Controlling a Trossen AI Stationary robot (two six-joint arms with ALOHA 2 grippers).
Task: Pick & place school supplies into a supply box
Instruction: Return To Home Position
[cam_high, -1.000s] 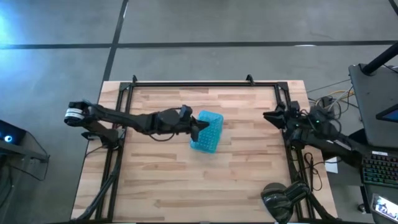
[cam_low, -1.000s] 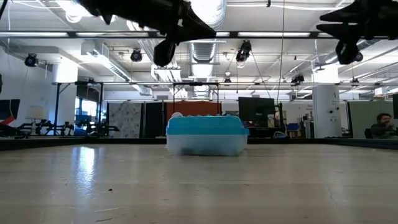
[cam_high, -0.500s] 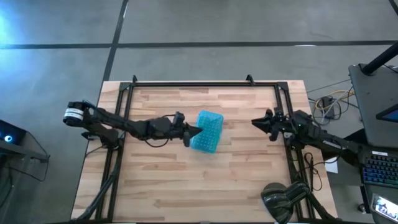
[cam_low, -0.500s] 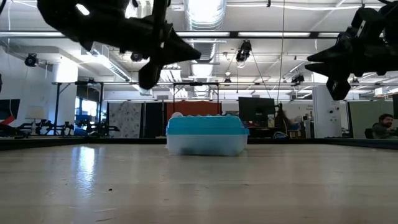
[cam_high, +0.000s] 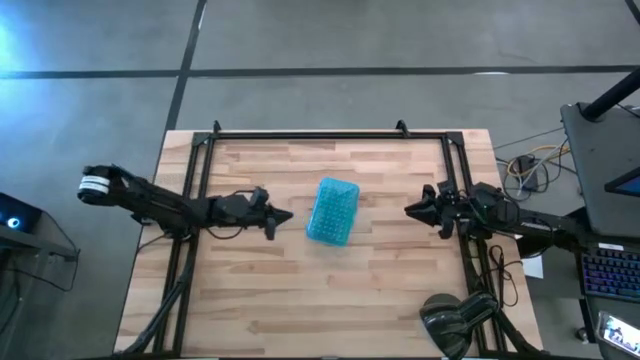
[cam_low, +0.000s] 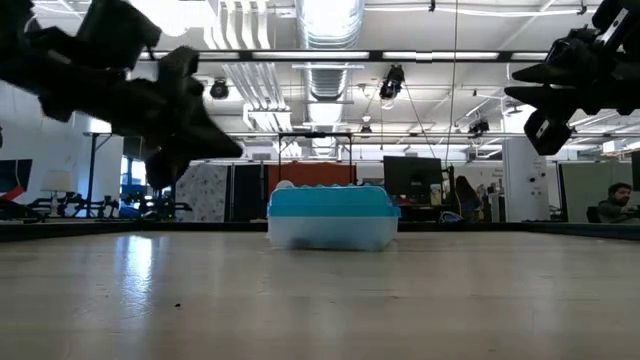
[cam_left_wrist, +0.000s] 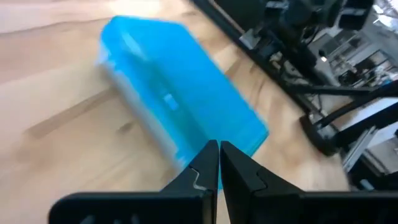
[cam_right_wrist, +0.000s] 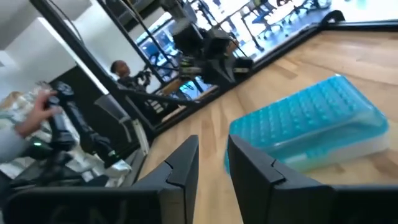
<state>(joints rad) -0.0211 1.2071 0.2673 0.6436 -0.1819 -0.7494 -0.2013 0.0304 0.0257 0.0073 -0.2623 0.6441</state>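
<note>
The supply box (cam_high: 332, 211) lies closed at the middle of the table, teal half up, its clear half (cam_low: 330, 234) resting on the wood. It also shows in the left wrist view (cam_left_wrist: 180, 99) and the right wrist view (cam_right_wrist: 311, 121). The school supplies are out of view. My left gripper (cam_high: 288, 215) is shut and hangs above the wood left of the box, pointing at it with a gap between. My right gripper (cam_high: 410, 210) is at the table's right edge, raised, its fingers (cam_right_wrist: 180, 165) a little apart with nothing between them.
Black frame rails (cam_high: 300, 134) run along the table's far, left and right sides. Bare wood (cam_high: 300, 290) surrounds the box on every side. Cables and a keyboard (cam_high: 610, 270) lie off the table at the right. People (cam_low: 618, 202) show in the room beyond.
My left gripper has drawn back from the box toward the table's left edge and sunk lower, staying shut. My right gripper has come down and swung a little toward the near edge. The box has kept its place.
</note>
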